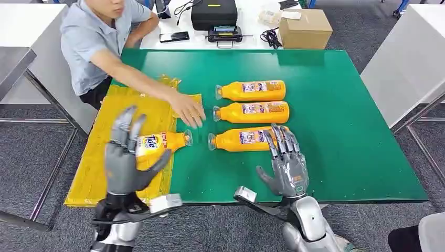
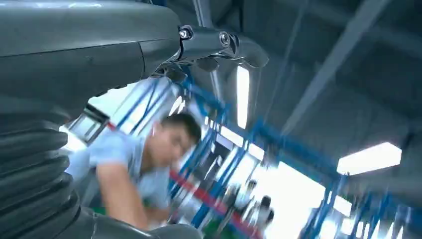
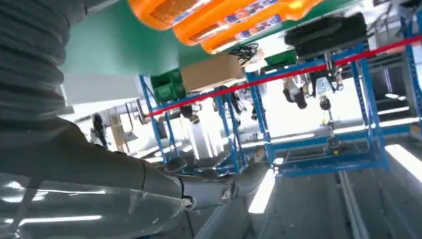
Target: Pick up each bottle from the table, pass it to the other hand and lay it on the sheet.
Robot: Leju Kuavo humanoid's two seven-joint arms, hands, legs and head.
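An orange Tide bottle [image 1: 160, 142] lies on its side at the right edge of the yellow sheet [image 1: 134, 103], cap toward the green mat. My left hand [image 1: 127, 159] is over its base end with fingers spread upward and thumb below the bottle; no grip shows. Three more orange bottles [image 1: 252, 90] [image 1: 253, 112] [image 1: 242, 139] lie in a row on the green mat [image 1: 341, 131], and they show again [image 3: 219, 17] in the right wrist view. My right hand [image 1: 286, 164] is open, its fingertips over the base of the nearest bottle.
A person sits at the far left, one hand [image 1: 188, 111] reaching past the sheet's right edge near the row of bottles. Behind the mat are a black case [image 1: 213, 13], a phone [image 1: 174, 37] and a cardboard box [image 1: 305, 27]. A white table [image 1: 409, 58] stands to the right.
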